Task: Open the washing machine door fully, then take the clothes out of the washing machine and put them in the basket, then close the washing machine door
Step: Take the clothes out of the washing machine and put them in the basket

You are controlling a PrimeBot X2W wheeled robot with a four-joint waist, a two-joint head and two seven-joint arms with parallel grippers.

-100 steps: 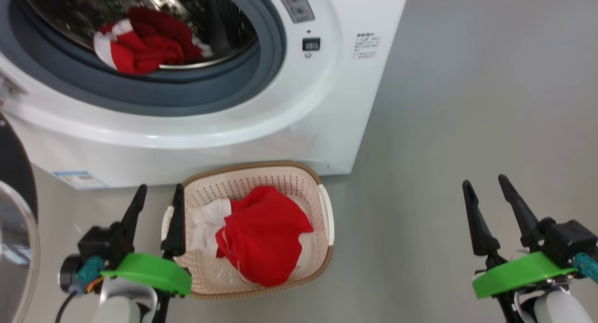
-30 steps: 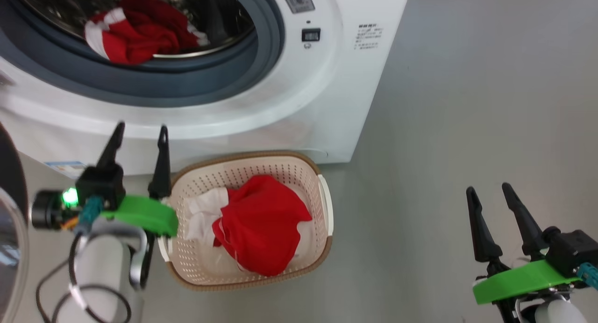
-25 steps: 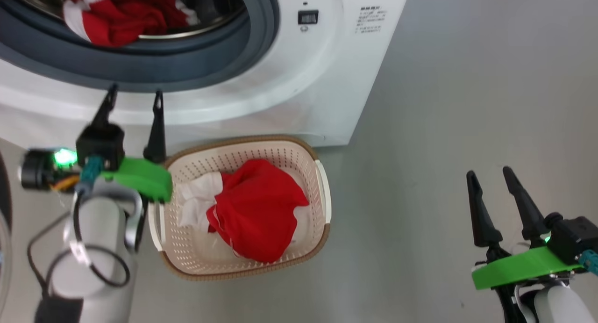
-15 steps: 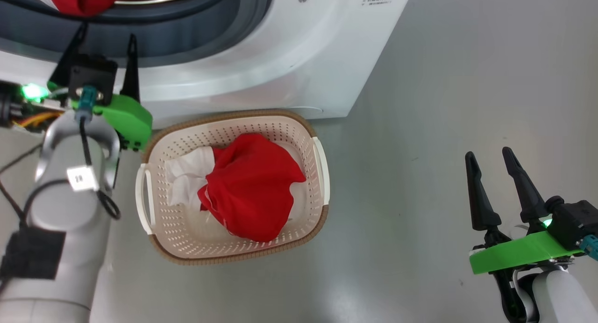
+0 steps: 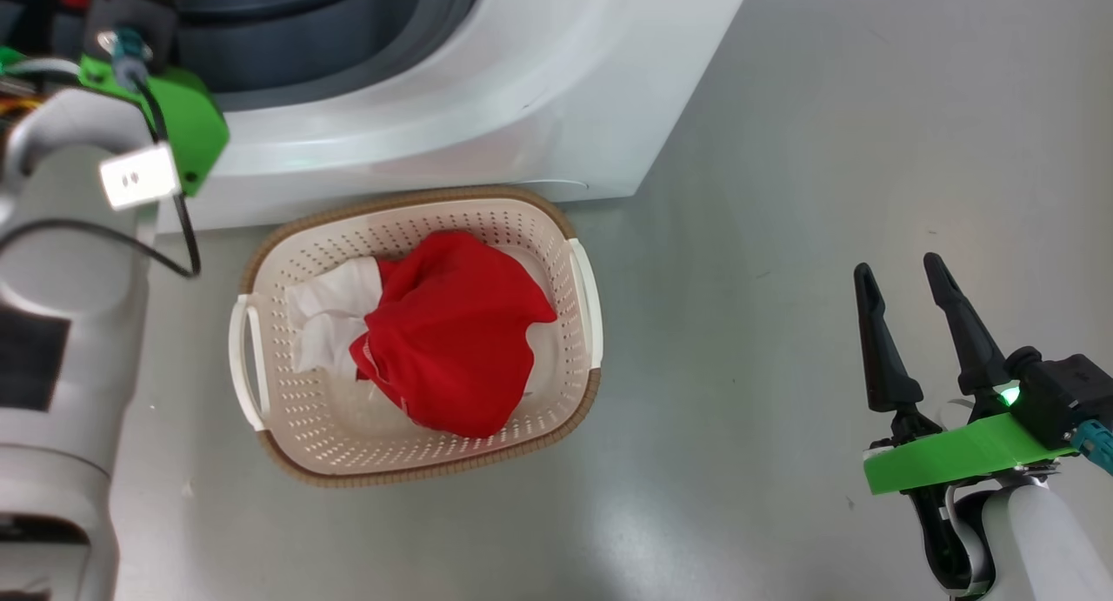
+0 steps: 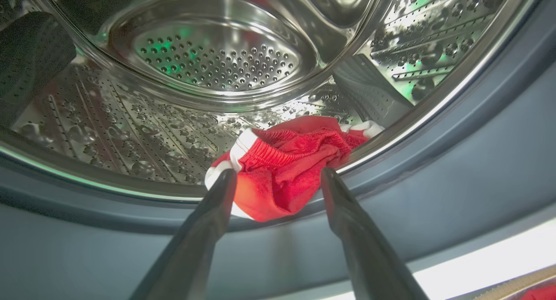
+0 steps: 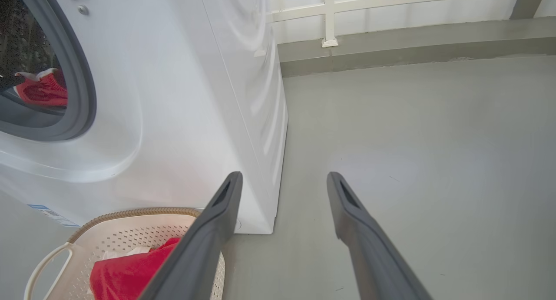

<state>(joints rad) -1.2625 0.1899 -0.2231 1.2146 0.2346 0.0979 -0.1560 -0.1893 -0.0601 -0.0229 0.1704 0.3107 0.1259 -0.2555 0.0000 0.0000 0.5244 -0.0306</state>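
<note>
The washing machine (image 5: 435,88) stands open; the washing machine door is out of view. Red and white clothes (image 6: 282,156) lie on the front lip of the steel drum (image 6: 217,61), over the grey gasket (image 6: 434,169). My left gripper (image 6: 278,171) is open, its fingers pointing at this garment from just in front, one tip on each side of it. The left arm (image 5: 69,262) reaches up to the drum mouth. Another red and white garment (image 5: 443,340) lies in the cream basket (image 5: 417,466) on the floor before the washer. At the lower right my right gripper (image 5: 900,275) hangs open, holding nothing.
Grey floor (image 5: 826,131) stretches to the right of the washer and basket. In the right wrist view a low white railing (image 7: 391,2) and a kerb run along the far wall. The basket (image 7: 130,213) stands close against the washer's front.
The left arm has moved forward to the drum mouth. The head view has tilted down, shifting the picture. The right gripper has sunk a little, open.
</note>
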